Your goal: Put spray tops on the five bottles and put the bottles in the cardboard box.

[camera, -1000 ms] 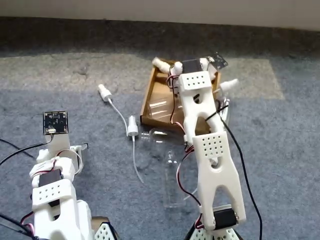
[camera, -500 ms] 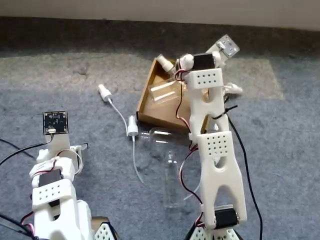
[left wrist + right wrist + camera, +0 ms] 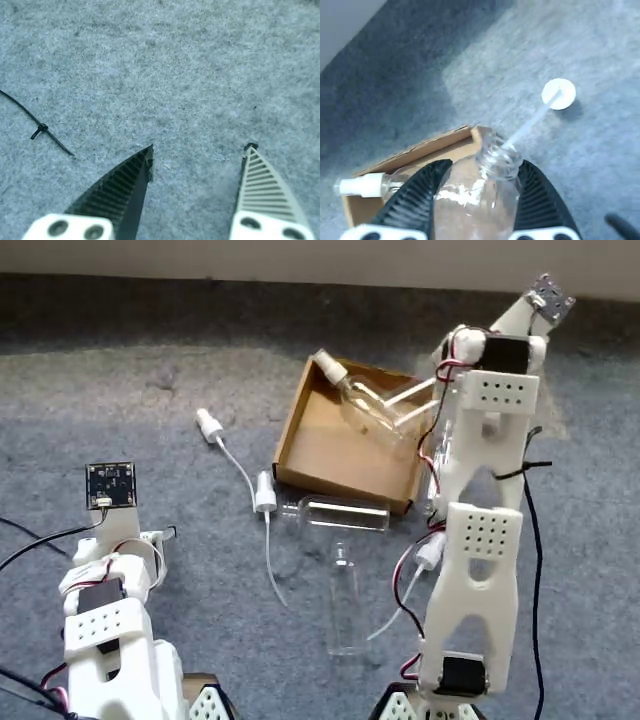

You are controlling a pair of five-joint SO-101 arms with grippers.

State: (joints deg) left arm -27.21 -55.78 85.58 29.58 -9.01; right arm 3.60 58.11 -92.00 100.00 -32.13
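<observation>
At upper right my right hand [image 3: 487, 165] clenched the clear topless plastic bottle [image 3: 480, 200], neck outward, presumably for capping; my left hand [image 3: 200, 147] hung released.

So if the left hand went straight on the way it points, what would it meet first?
Probably just the grey carpet: the left hand points down at bare floor, and the black cable tie lies off to one side.

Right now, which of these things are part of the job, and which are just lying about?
Job: cardboard box; capped bottle inside it; bottle in the right gripper; two bare bottles lying outside; loose spray tops.
Lying about: black cable tie.
</observation>
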